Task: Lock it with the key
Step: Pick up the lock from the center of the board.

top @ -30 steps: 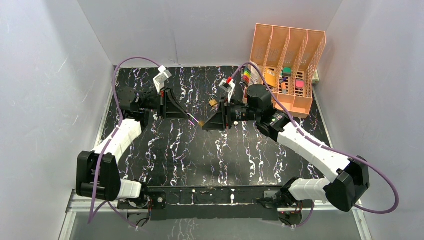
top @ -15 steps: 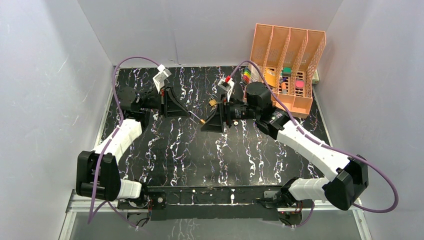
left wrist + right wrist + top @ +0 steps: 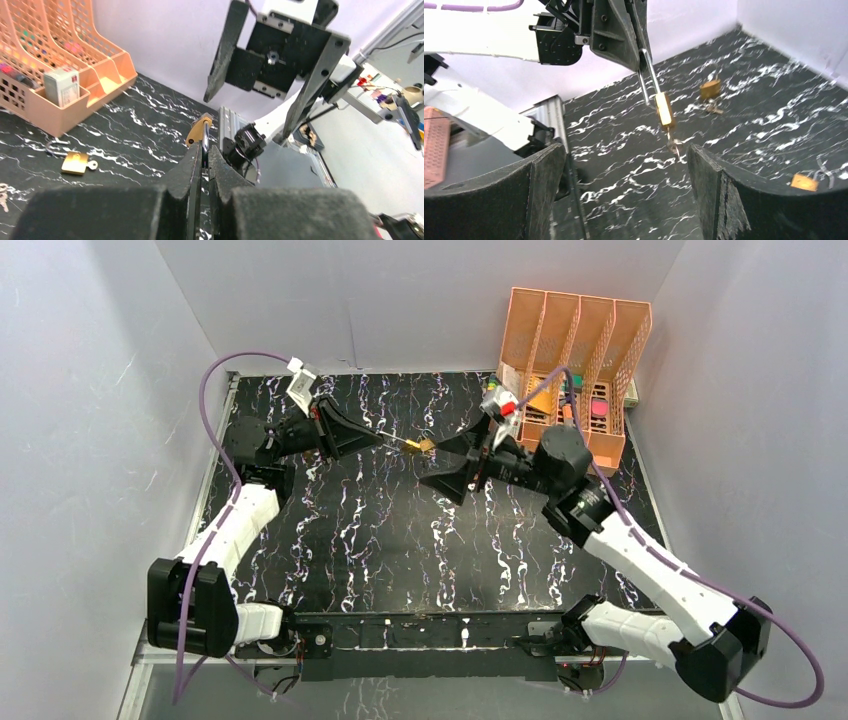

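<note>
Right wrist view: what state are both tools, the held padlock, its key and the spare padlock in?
Padlock: held in the air by its shackle.
Key: stuck in the padlock's bottom end.
Left tool: shut on the padlock.
Right tool: open, empty.
Spare padlock: lying on the table.

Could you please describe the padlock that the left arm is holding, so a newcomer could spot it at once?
Over the far half of the black marbled table, find the left gripper hovering in the air. It is shut on the steel shackle of a brass padlock. Unlike the other padlocks, which lie on the tabletop, this one hangs clear of it.
</note>
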`<state>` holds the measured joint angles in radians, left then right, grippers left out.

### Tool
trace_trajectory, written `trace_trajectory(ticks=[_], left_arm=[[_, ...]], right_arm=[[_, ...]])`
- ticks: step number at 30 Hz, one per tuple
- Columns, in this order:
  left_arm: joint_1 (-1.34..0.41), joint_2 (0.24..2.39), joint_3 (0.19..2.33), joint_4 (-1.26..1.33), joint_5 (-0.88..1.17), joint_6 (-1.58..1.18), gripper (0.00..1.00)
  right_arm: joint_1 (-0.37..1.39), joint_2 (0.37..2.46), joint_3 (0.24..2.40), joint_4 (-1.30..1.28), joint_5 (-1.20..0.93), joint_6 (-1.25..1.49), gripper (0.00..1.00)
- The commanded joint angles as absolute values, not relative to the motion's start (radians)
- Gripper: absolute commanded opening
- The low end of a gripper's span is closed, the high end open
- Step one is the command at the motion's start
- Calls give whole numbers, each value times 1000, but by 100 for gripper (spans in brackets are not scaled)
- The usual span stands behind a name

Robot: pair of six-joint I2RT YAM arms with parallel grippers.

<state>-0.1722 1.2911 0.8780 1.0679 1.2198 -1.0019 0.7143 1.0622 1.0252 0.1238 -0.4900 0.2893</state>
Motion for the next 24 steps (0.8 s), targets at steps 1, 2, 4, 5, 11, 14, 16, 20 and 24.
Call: trace_trajectory(ticks=[1, 2, 4, 5, 11, 14, 16, 20, 24], left_arm=[[-169, 1224, 881, 1088, 1096, -958, 0], [-169, 1219, 882, 1088, 1086, -956, 0], [-169, 1213, 886, 1087, 1074, -954, 0], [-169, 1211, 888, 1086, 1071, -954, 0], [-169, 1201, 890, 1087, 1056, -948, 0], [-169, 1195, 884, 1087, 1046, -945, 0], [-169, 1191, 879, 1086, 1040, -940, 0], [-169, 1184, 865, 1087, 1032, -927, 0], [-169, 1179, 856, 1086, 1033, -916, 0]], right_arm=[[714, 977, 851, 520, -437, 223, 98], [714, 971, 824, 578, -436, 220, 98], [713, 984, 809, 640, -455, 216, 98], [713, 1011, 820, 650, -483, 214, 98], [706, 1150, 931, 638, -657, 218, 92], [702, 1176, 931, 695, -664, 232, 91], [698, 1192, 923, 732, -672, 253, 90], [691, 1224, 931, 765, -686, 293, 86], [689, 1233, 943, 752, -639, 295, 83]])
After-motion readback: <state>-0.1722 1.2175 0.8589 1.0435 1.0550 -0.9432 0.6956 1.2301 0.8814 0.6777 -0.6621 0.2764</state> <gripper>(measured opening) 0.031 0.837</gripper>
